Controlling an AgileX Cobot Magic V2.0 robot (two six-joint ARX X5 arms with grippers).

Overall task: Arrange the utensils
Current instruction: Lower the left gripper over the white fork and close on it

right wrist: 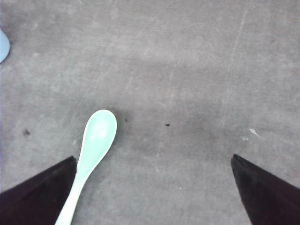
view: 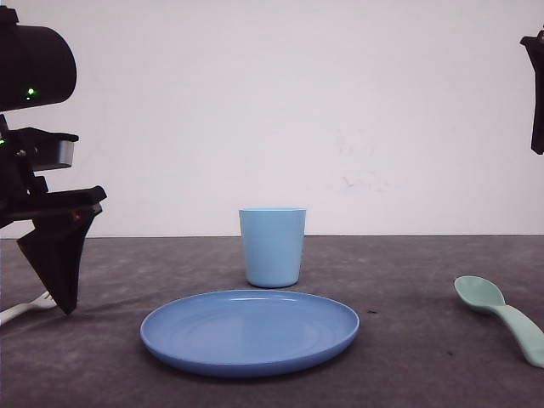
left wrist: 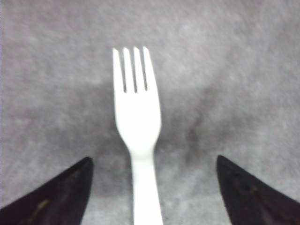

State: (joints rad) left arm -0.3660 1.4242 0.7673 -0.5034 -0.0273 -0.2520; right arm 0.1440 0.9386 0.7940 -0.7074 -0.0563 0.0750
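Note:
A small white plastic fork (left wrist: 137, 117) lies flat on the dark grey table, its handle running between the two fingers of my open left gripper (left wrist: 153, 158), which touch nothing. In the front view my left gripper (view: 59, 285) hangs low at the table's left side, and the fork's end (view: 24, 310) shows just beside its tip. A pale mint-green spoon (view: 501, 313) lies at the right side of the table. My right gripper (right wrist: 153, 157) is open above it, and the spoon (right wrist: 96, 140) lies close by one finger, off the middle of the gap.
A round blue plate (view: 249, 333) sits at the front centre with a light blue cup (view: 272, 246) upright just behind it. A white wall backs the table. Part of my right arm (view: 535, 85) hangs high at the right edge.

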